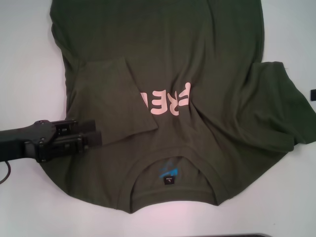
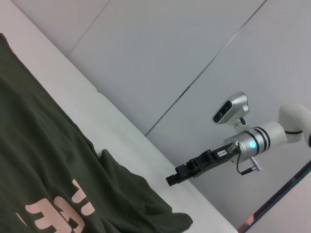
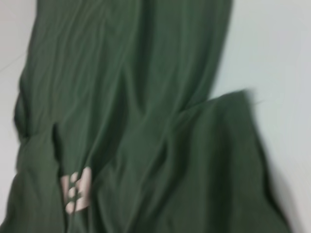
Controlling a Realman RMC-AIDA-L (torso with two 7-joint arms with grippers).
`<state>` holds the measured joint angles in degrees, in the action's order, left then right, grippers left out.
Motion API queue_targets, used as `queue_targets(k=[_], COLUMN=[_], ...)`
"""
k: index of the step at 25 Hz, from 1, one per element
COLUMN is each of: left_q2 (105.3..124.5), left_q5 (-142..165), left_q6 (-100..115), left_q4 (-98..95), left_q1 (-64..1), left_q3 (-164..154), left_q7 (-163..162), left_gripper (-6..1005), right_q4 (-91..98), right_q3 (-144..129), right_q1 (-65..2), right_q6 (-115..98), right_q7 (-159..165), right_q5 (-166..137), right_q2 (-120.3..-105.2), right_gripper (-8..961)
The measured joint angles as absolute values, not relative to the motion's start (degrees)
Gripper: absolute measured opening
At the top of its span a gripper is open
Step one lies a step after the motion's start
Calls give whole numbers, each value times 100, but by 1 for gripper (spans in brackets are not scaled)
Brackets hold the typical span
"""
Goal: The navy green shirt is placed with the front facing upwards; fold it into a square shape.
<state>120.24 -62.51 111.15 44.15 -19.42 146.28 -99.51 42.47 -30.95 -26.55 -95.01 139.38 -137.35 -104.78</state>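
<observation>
The navy green shirt lies flat on the white counter, front up, neck nearest the robot. Its left sleeve is folded in over the pink letters. The left claw sits over the folded sleeve's edge, partly open, maybe holding nothing. The right claw hangs over the counter; I cannot tell its grip.
</observation>
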Motion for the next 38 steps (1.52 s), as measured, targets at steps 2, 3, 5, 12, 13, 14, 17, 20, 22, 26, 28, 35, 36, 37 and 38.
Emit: queue_targets(k=[2,3,5,12,13,14,17,20,22,26,28,35,36,37,38], left_q2=[12023,12023,12030,12055,12054,12051,12051,12054,12055,12057,12058,12065,12067,12069,12071], left_q5=[-6254,-6256,-6257,-6262,-6263,-6263,-6265,-6267,-6267,-6267,-6267,-6267,-6267,-6267,-6267], left_q6=[11125,11131,11132,11114,11111,11109,11104,11093,11085,11065,11057,11007,10997,10986,10983], left_q4=[4413,4414,4417,4421,4421,4421,4433,4435,4432,4423,4420,4420,4420,4420,4420], left_q1=[-1947,-1950,-1959,-2001,-2009,-2012,-2020,-2022,-2022,-2021,-2021,-2071,-2074,-2079,-2083], left_q3=[14641,14642,14643,14648,14652,14656,14700,14728,14730,14731,14731,14730,14731,14731,14731], left_q7=[-9999,-10017,-10024,-10027,-10028,-10028,-10028,-10028,-10028,-10028,-10028,-10029,-10029,-10028,-10029], left_gripper=[613,613,613,613,613,613,613,613,613,612,612,612,612,612,612], right_q4=[4311,4318,4319,4252,4250,4248,4240,4233,4217,4085,4028,3931,3929,3929,3929], right_q3=[-2985,-2954,-2942,-2966,-2969,-2970,-2972,-2972,-2971,-2978,-3008,-3165,-3189,-3189,-3197], right_q1=[-2656,-2659,-2664,-2684,-2690,-2696,-2714,-2739,-2765,-2831,-2858,-2944,-2976,-2976,-2993], right_q6=[-9437,-9408,-9313,-8904,-8862,-8818,-8699,-8636,-8616,-8596,-8569,-8420,-8376,-8376,-8365], right_q7=[14003,14017,14032,14038,14038,14039,14039,14039,14040,14040,14038,14007,13999,13999,13996], right_q5=[-13815,-13830,-13839,-13923,-13953,-13976,-14045,-14063,-14063,-14063,-14063,-14063,-14062,-14062,-14062], right_q2=[-10472,-10471,-10469,-10532,-10549,-10566,-10625,-10658,-10662,-10665,-10659,-10657,-10658,-10658,-10659], right_gripper=[729,729,729,728,728,728,728,728,728,728,728,728,728,728,728])
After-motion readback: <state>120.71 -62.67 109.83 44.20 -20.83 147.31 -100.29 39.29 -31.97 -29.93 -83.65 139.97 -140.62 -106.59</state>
